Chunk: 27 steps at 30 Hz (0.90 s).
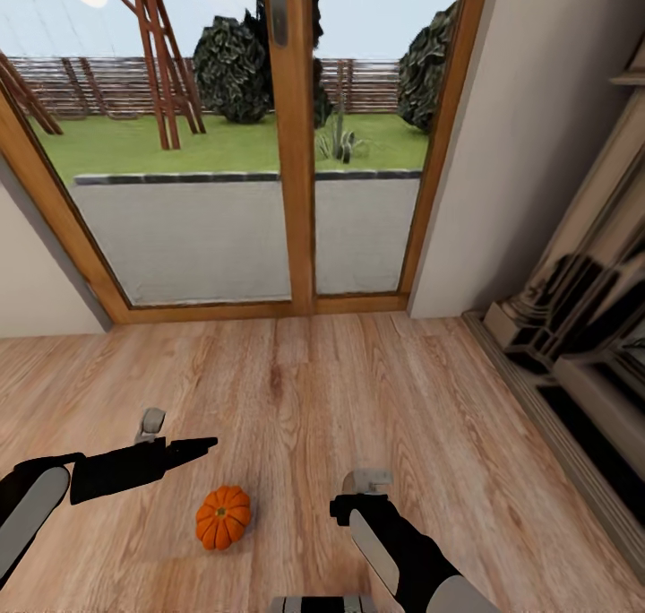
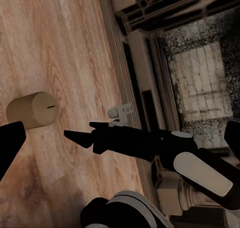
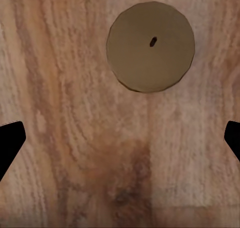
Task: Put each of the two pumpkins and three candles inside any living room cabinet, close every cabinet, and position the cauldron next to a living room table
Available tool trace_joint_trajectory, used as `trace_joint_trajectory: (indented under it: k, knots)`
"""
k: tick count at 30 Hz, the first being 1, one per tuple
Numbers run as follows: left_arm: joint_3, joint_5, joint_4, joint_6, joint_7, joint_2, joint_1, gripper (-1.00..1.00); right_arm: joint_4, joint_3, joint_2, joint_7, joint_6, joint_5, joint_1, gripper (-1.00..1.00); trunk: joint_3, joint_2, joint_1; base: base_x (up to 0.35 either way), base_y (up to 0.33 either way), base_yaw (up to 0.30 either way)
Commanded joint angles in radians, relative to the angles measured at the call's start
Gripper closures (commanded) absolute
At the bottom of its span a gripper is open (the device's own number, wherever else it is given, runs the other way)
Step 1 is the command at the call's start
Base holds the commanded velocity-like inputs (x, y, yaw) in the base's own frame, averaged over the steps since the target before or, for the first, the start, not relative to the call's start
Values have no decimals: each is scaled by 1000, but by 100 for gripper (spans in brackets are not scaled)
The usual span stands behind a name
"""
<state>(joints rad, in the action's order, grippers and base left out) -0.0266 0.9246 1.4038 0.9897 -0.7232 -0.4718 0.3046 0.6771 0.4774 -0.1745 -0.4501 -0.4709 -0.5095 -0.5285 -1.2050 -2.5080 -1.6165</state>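
Right wrist view: candle (image 3: 150, 46) upright on floor, beyond wide-open, empty right pincer (image 3: 120, 143).

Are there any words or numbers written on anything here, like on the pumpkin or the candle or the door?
There are none to read.
The pumpkin: plain orange ribs, no writing.
The candle: only a small dark wick mark on top, no letters.
The glass door and wooden floor: no labels or signs.
The right claw and left claw: plain black, no brand or number visible.
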Motion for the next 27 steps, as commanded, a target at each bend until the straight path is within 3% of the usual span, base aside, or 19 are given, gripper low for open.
trace_joint_trajectory:
  k: [1, 19, 27]
  knots:
    - [-1, 2, 0, 4, -2, -1, 1, -100, 1, 3, 0, -9, -2, -7, -1, -100, -5, -1, 0, 0, 0, 0]
    - [0, 0, 0, 3, -2, -1, 1, -100, -2, 2, 1, -27, 5, -5, -1, -100, -74, -5, -8, 0, 0, 0]
    - [0, -1, 0, 3, -2, -1, 1, -100, -65, 1, 1, -57, 33, -1, -23, -100, -105, -7, -12, 0, 0, 0]
